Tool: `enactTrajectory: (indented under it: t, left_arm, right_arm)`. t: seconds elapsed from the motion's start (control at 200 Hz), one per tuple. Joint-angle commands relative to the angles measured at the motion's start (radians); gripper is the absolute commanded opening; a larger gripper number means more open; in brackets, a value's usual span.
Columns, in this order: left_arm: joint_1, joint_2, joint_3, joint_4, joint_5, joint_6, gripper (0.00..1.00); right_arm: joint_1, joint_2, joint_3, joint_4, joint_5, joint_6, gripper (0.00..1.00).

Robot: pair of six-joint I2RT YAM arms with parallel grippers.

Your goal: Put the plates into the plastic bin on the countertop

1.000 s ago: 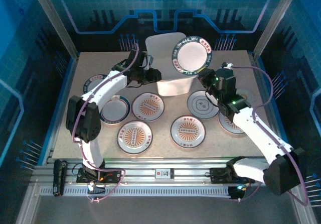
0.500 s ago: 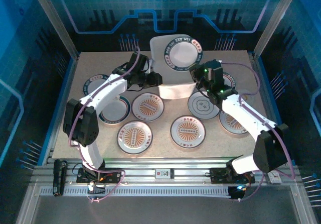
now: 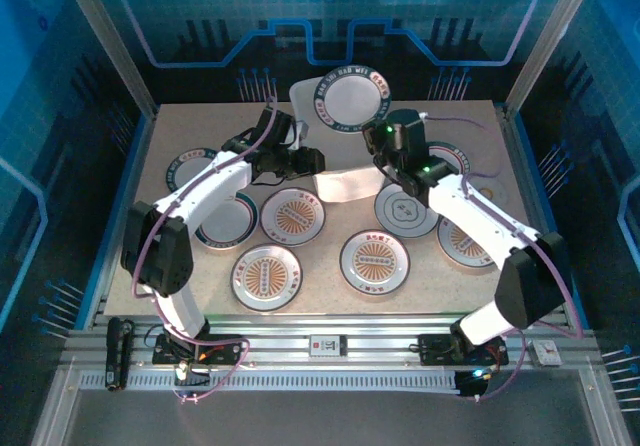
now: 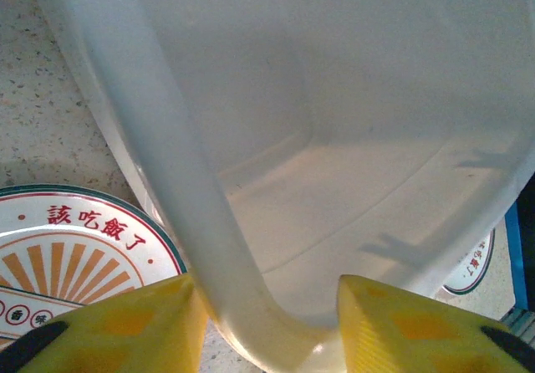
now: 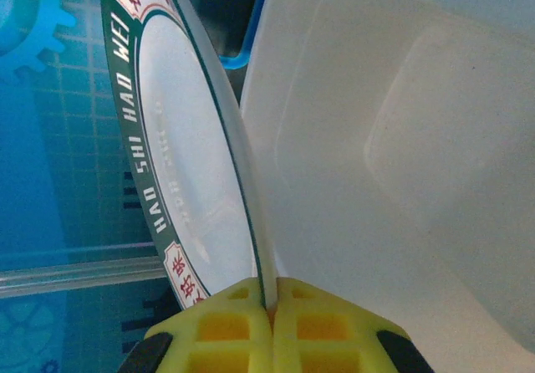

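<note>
The translucent plastic bin (image 3: 335, 180) stands tilted at the back middle of the countertop (image 3: 440, 296). My left gripper (image 3: 314, 159) straddles the bin's near-left corner rim (image 4: 192, 222), one yellow finger outside and one inside. My right gripper (image 3: 379, 137) is shut on the edge of a white plate with a dark lettered rim (image 3: 350, 101), holding it slanted, face up, above the bin's back edge. In the right wrist view this plate (image 5: 184, 155) stands just beside the bin wall (image 5: 401, 139), pinched at the gripper (image 5: 269, 306).
Several more plates lie flat in front of the bin: orange-patterned ones (image 3: 293, 215) (image 3: 266, 277) (image 3: 374, 260) (image 3: 465, 241), a grey one (image 3: 405, 209), and rimmed ones at the left (image 3: 228, 221) (image 3: 190, 166) and right (image 3: 450, 156). Blue enclosure walls ring the table.
The right arm has carried the lettered plate left and back, from the bin's right side to above its back edge. The left gripper has stayed on the bin's rim.
</note>
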Motion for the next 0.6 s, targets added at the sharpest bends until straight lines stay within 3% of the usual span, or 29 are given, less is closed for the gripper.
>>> enactTrajectory:
  t: [0.0,0.35,0.595]
  left_arm:
    - [-0.011,-0.058,0.006,-0.02,0.016,0.013,0.5]
    - [-0.006,-0.176,0.02,-0.079,-0.116,0.13,0.71]
    - [0.05,-0.282,-0.047,-0.09,-0.19,0.185,0.77]
  right_arm:
    - [0.018,0.044,0.07,-0.031,0.036,0.048,0.0]
    - [0.046,0.164,0.198,-0.122,0.058,0.089,0.0]
    - [0.068,0.244,0.292,-0.2,0.068,0.123,0.0]
